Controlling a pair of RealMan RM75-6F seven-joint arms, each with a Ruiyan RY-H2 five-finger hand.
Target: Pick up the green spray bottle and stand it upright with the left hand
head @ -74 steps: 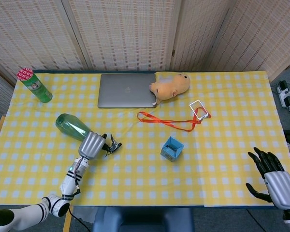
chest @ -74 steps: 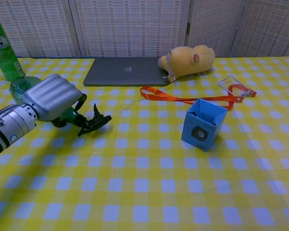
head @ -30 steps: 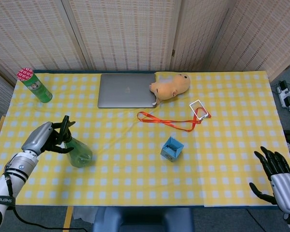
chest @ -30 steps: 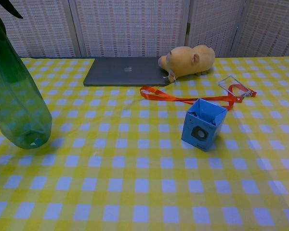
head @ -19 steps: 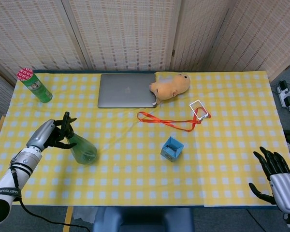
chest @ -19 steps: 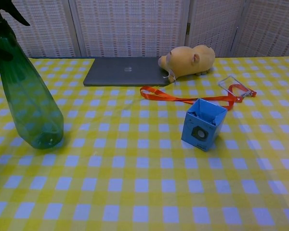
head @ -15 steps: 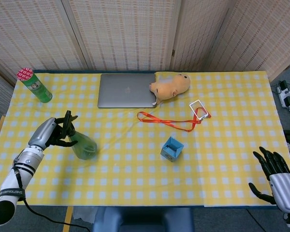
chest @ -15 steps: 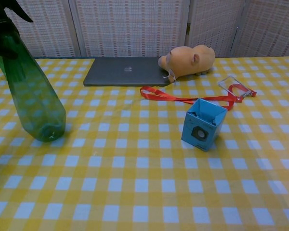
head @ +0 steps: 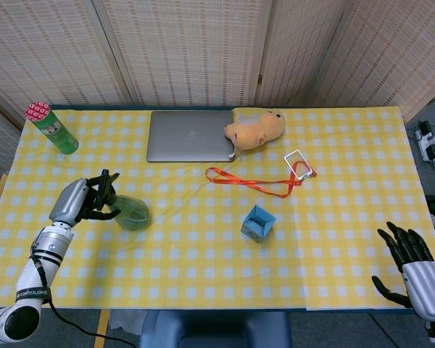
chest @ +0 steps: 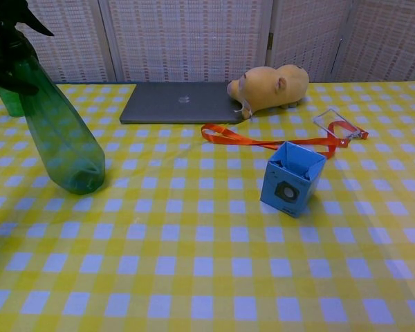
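The green spray bottle stands on its base at the left of the yellow checked table, leaning a little in the chest view. My left hand grips the neck just below the black spray head. In the chest view only its dark fingers show at the frame's left edge, wrapped around the neck. My right hand hangs off the table's front right corner, fingers spread and holding nothing.
A green can with a red cap stands at the back left. A grey laptop and a tan plush toy lie at the back. An orange lanyard and a blue box occupy the middle.
My left hand lifted the bottle from lying flat and stood it up, then carried it a little right and further onto the table. The right hand barely moved.
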